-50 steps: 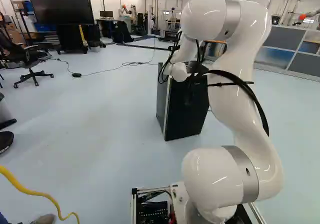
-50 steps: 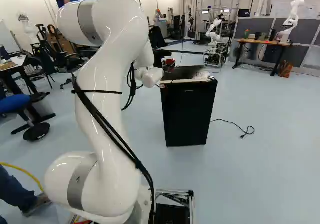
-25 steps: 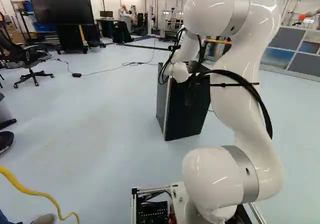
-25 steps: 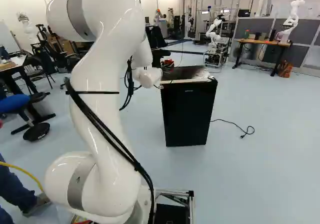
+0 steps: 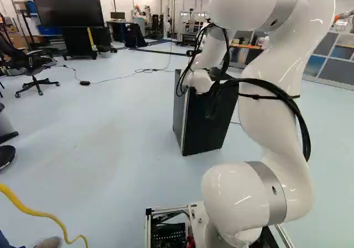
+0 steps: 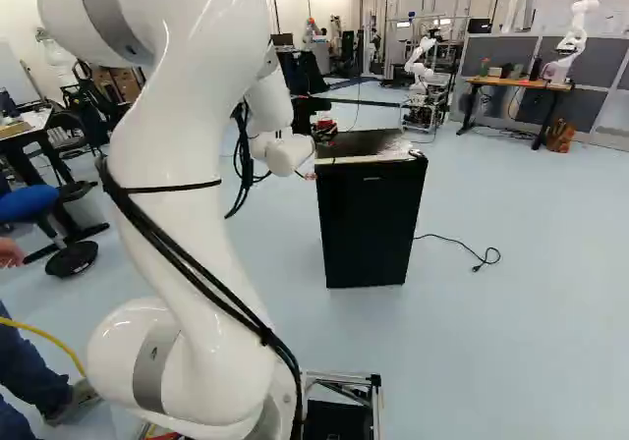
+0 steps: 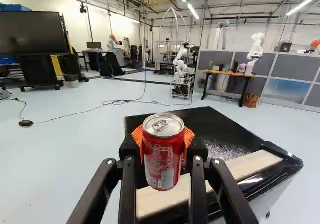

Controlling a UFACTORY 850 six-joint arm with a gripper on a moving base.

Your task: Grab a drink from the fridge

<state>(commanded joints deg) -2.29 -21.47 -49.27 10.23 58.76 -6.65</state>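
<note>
The gripper has its orange pads closed against both sides of an upright red can. Slick metal could slide if the squeeze is light or the arm swings hard. The black fridge shows behind; a low path might clip its edge. Farther off, a floor cable could snag a driving base.
</note>
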